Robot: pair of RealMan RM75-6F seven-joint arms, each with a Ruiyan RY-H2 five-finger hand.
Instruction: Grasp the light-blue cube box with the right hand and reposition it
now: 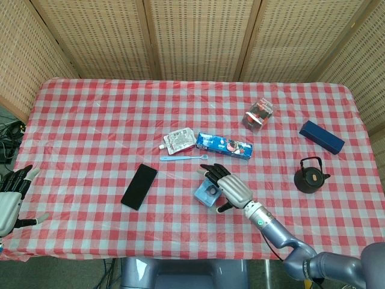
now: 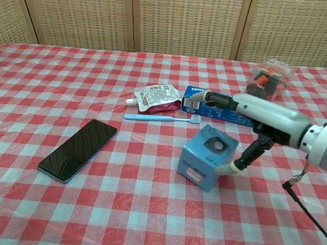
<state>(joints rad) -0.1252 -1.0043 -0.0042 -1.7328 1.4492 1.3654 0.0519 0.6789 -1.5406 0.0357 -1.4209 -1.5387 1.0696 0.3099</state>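
Observation:
The light-blue cube box (image 1: 206, 192) (image 2: 206, 158) rests tilted on the checked cloth, a round emblem on its upper face. My right hand (image 1: 231, 189) (image 2: 256, 117) is just right of it with the fingers spread. The long fingers reach out above and behind the box without gripping it. Only the thumb tip (image 2: 231, 167) touches its lower right edge. My left hand (image 1: 9, 201) hangs off the table's left edge, fingers apart and holding nothing.
A black phone (image 1: 139, 186) (image 2: 78, 149) lies left of the box. Behind it are a blue toothbrush (image 1: 183, 158) (image 2: 161, 118), a silver pouch (image 1: 178, 140) (image 2: 157, 96) and a cookie box (image 1: 224, 146) (image 2: 190, 97). A black kettle (image 1: 311, 174), a dark blue box (image 1: 322, 136) and a clear container (image 1: 258, 112) (image 2: 269, 77) stand to the right.

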